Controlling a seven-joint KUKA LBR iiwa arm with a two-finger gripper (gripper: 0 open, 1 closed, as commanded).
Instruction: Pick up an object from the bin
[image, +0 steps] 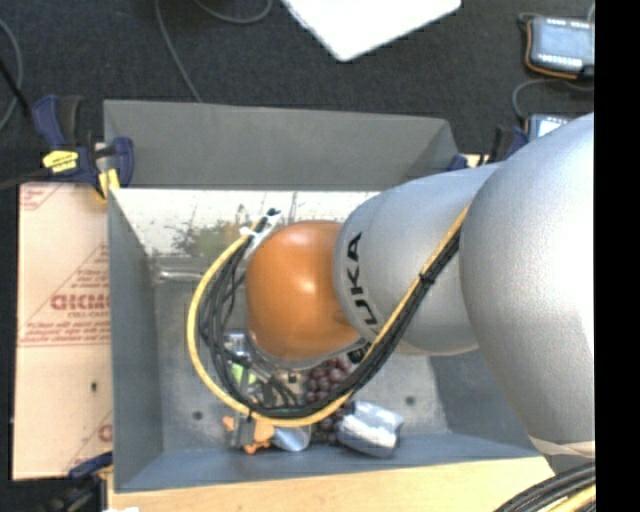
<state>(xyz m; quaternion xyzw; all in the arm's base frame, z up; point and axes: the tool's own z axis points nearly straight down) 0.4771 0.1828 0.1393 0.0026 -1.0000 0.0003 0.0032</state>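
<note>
Camera view looks down into the grey metal bin (130, 300), which takes up the middle of the frame. The silver arm (480, 270) comes in from the right edge and reaches toward the centre-left of the bin. A rounded orange cover (295, 290) sits on its wrist at the centre of the frame. Black and yellow cables (205, 330) loop from the top of the cover down its left side and back under the arm toward the lower middle.

The end effector (243, 368) lies just below the left part of the orange cover, low over the bin floor and inside the cable loop. The cover and cables hide most of it, so I cannot tell whether it is spread, pressed together or pinching anything.

The loose things nearest it lie in the lower middle of the bin, close to the near wall. A dark purple bunch of grapes (325, 380) sits just right of the end effector, partly under the arm. A silvery crumpled thing (370, 428) lies below and to the right of the grapes. A small orange thing (252, 436) lies directly below the end effector, with a pale blue thing (290, 440) just beside it on its right. Which of these the end effector is over cannot be told.
</note>
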